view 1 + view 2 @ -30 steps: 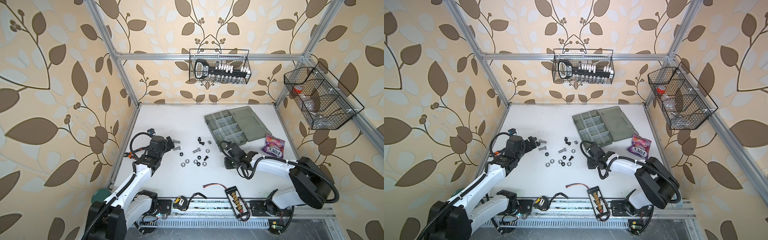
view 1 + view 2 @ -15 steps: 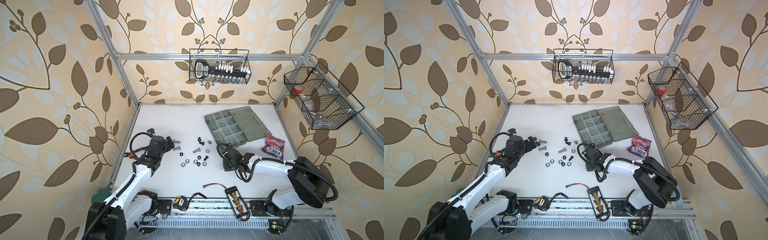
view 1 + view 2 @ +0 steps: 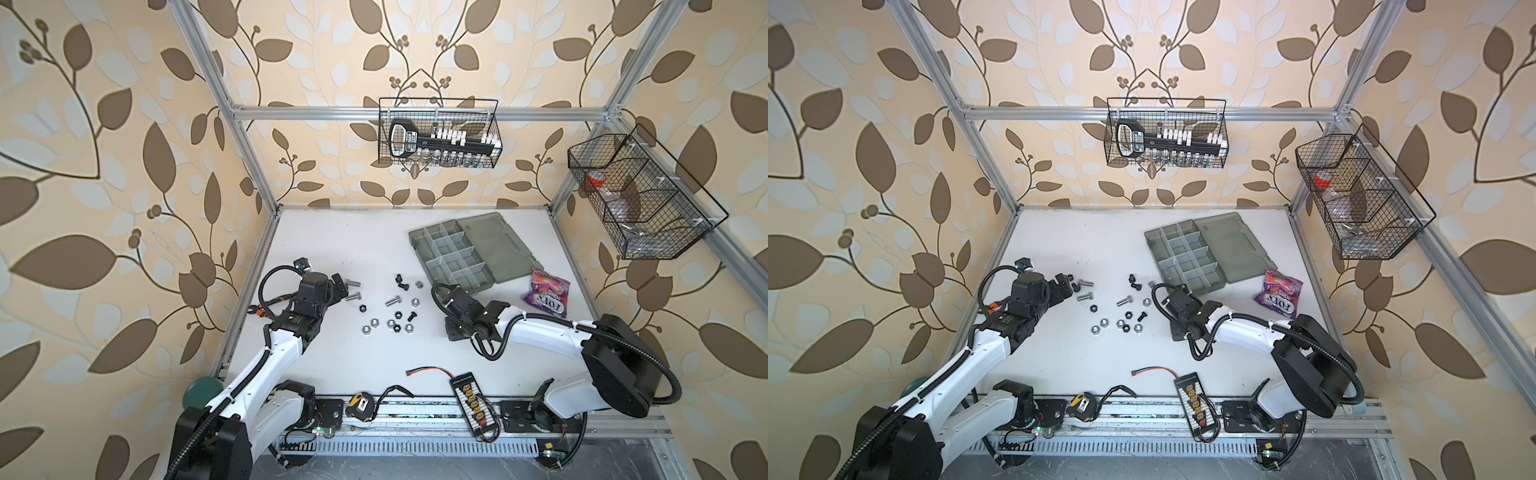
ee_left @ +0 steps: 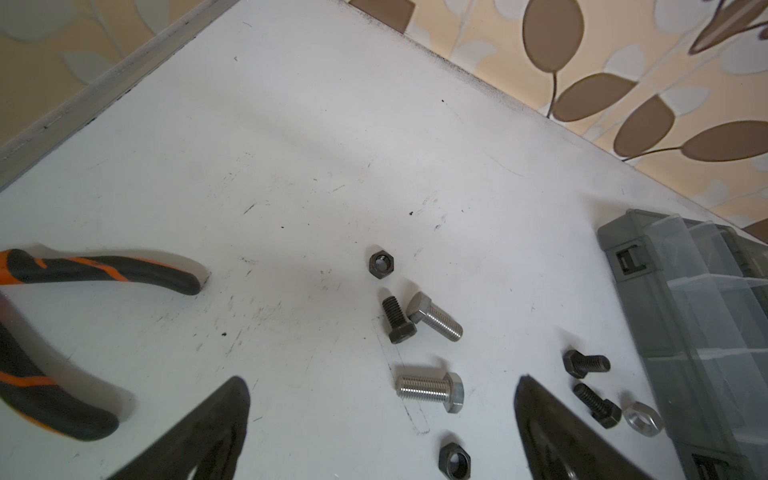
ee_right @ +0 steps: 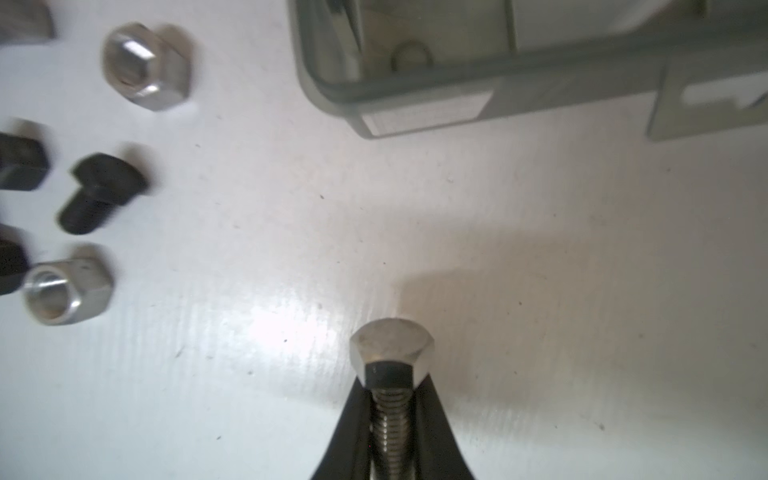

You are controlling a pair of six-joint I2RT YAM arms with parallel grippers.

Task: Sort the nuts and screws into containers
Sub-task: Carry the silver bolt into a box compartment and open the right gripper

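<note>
Shifted slightly leftward, right claw [image 5: 392,386] clamps a silver screw [image 5: 390,345] beside the open containers [image 3: 448,250]; left claw [image 4: 382,384] gapes.

The left arm [image 3: 286,353] and right arm [image 3: 540,332] are clad in white shells with black joint housings. Black corrugated cables [image 3: 675,382] are looped alongside. Black tapered pincer fingers [image 4: 199,432] are fitted.
</note>
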